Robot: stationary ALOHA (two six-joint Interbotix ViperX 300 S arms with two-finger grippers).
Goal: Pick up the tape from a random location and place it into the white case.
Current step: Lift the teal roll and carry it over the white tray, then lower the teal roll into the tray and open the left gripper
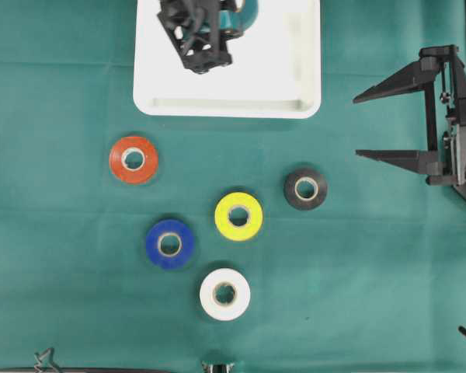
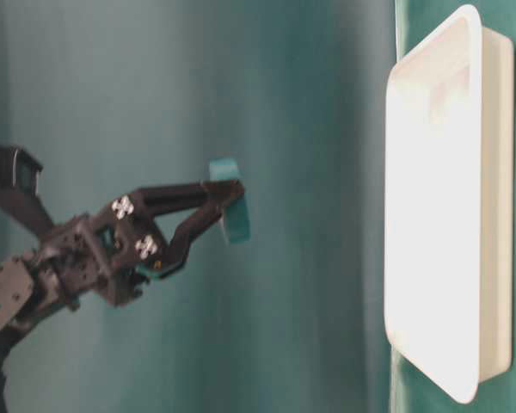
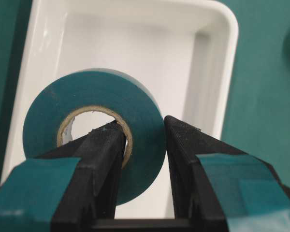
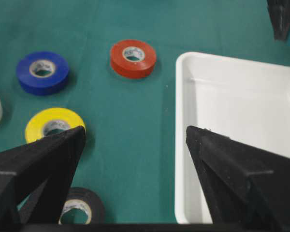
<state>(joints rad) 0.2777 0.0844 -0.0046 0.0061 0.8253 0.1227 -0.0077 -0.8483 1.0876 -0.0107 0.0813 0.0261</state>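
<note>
Teal tape [image 3: 94, 130] is clenched in our left gripper [image 3: 144, 140] above the white case [image 1: 303, 105]; we judge only release remains.

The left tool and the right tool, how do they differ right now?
The left tool is shut on the teal tape roll, hanging over the white case; the right tool is open, holds nothing, and sits beside the case. Both are black.
</note>
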